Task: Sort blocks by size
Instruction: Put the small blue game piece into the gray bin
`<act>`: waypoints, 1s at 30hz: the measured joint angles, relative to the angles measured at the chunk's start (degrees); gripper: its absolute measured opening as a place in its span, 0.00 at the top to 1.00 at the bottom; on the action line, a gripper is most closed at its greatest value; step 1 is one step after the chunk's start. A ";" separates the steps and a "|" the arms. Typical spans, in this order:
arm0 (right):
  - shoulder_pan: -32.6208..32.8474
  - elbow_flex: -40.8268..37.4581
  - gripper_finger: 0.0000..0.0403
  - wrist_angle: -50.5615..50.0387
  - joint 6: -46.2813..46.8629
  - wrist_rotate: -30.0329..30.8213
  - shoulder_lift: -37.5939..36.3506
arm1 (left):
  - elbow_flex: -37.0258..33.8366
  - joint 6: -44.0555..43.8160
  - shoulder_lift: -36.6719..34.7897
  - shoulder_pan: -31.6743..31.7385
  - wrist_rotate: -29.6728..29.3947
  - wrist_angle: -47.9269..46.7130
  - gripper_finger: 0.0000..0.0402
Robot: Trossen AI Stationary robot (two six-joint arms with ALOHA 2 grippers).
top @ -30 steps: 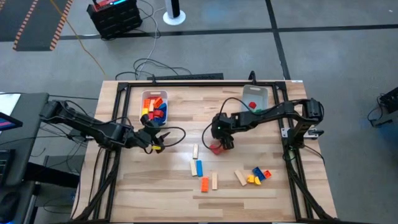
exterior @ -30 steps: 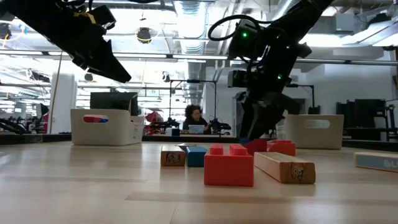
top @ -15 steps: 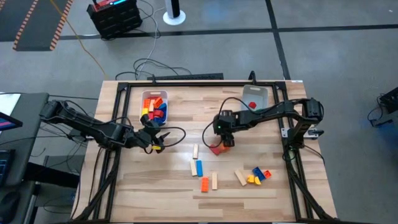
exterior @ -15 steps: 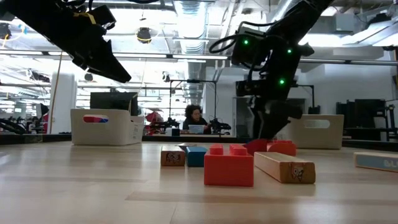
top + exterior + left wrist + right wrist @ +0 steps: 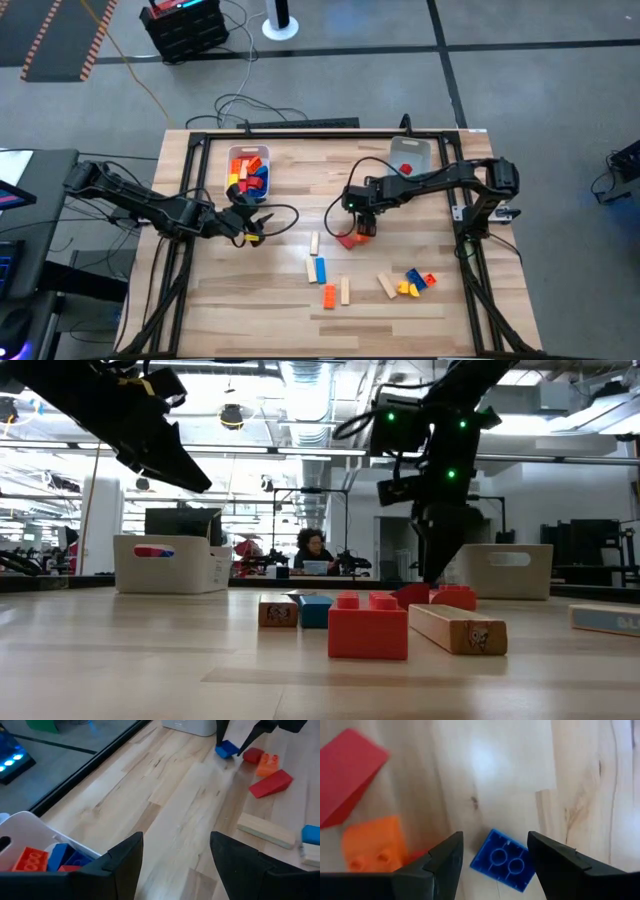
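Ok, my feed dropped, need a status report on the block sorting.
Right gripper open, over small blue block at table centre. Left gripper open, empty, beside left bin. Red wedge and orange block crowd the blue one.
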 joint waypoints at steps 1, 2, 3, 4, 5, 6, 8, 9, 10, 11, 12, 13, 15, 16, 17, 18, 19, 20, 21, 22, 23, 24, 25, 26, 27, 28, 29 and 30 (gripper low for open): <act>0.33 0.70 0.37 -1.18 -1.64 0.00 0.00 | 0.00 0.06 0.00 0.00 0.35 0.30 0.44; 0.59 1.36 0.37 -2.51 -3.45 0.00 0.00 | 0.00 0.13 0.00 0.00 0.58 0.46 0.44; 0.78 1.98 0.37 -3.87 -5.12 0.00 0.00 | 0.00 0.14 0.00 0.00 0.74 0.47 0.44; 0.98 2.52 0.37 -5.26 -6.81 0.00 0.00 | 0.00 0.14 0.00 0.00 0.84 0.46 0.44; 1.03 2.86 0.37 -6.27 -8.68 0.00 0.00 | 0.00 0.19 0.00 0.00 0.91 0.44 0.44; 1.00 2.98 0.36 -7.13 -10.74 0.00 -0.02 | 0.00 0.22 0.00 0.00 0.96 0.45 0.44; 0.76 2.98 0.36 -8.77 -14.96 0.00 -0.02 | 0.00 0.26 0.00 0.00 1.28 0.46 0.44; 0.44 2.98 0.36 -9.48 -16.81 0.00 0.17 | 0.00 0.26 0.00 0.00 1.44 0.45 0.44; 0.20 2.98 0.36 -10.24 -18.17 0.00 0.24 | 0.00 0.26 0.00 0.00 1.55 0.46 0.44; -0.04 2.95 0.36 -10.78 -19.28 0.02 0.32 | 0.00 0.26 0.00 0.00 1.59 0.46 0.44; -0.38 2.95 0.36 -11.10 -20.18 0.27 0.34 | 0.00 0.27 0.00 0.00 1.85 0.44 0.44; -0.61 2.95 0.36 -11.24 -20.79 1.16 0.35 | 0.00 0.28 0.00 0.00 2.03 0.46 0.44; -0.78 2.95 0.36 -11.38 -21.99 2.90 0.33 | 0.00 0.28 0.00 0.00 2.22 0.44 0.44; -0.77 2.95 0.36 -11.46 -22.70 3.33 0.33 | 0.00 0.31 0.00 0.00 2.22 0.46 0.44; -0.76 2.95 0.36 -11.48 -23.42 3.41 0.33 | 0.00 0.33 0.00 0.00 2.22 0.46 0.44; -0.74 2.95 0.36 -11.42 -24.49 3.37 0.33 | 0.00 0.50 0.00 0.00 2.22 0.44 0.44; -0.72 2.95 0.36 -11.30 -25.82 3.37 0.55 | 0.00 0.55 0.00 0.00 2.23 0.46 0.44; -0.70 3.00 0.36 -11.23 -27.32 3.37 1.03 | 0.00 0.57 0.00 0.00 2.23 0.45 0.44; -0.68 3.00 0.36 -11.36 -28.82 3.34 1.42 | 0.00 0.57 0.00 0.00 2.24 0.46 0.44; -0.65 2.94 0.36 -11.44 -30.18 3.33 1.99 | 0.00 0.57 0.01 0.00 2.24 0.47 0.44; -0.67 2.91 0.36 -11.32 -31.40 3.30 2.48 | 0.00 0.57 0.02 0.00 2.24 0.44 0.44; -0.68 2.91 0.36 -11.13 -32.54 3.32 2.96 | 0.00 0.57 0.02 0.00 2.24 0.47 0.44; -0.68 2.91 0.36 -11.15 -33.65 3.32 3.38 | 0.00 0.57 0.02 0.00 2.26 0.46 0.44; -0.68 2.99 0.36 -10.99 -34.60 3.36 4.05 | 0.00 0.57 0.02 0.00 2.26 0.44 0.44; -0.71 3.01 0.36 -10.97 -35.24 3.37 4.75 | 0.00 0.57 0.02 0.00 2.26 0.46 0.44; -0.72 3.07 0.36 -11.04 -35.67 3.37 5.37 | 0.02 0.61 0.02 0.00 2.26 0.46 0.44; -0.71 3.25 0.36 -11.15 -35.88 3.39 6.01 | 0.02 0.61 0.02 0.00 2.26 0.44 0.44; -0.70 3.55 0.36 -11.20 -35.94 3.41 6.47 | 0.02 0.63 0.02 0.00 2.25 0.46 0.44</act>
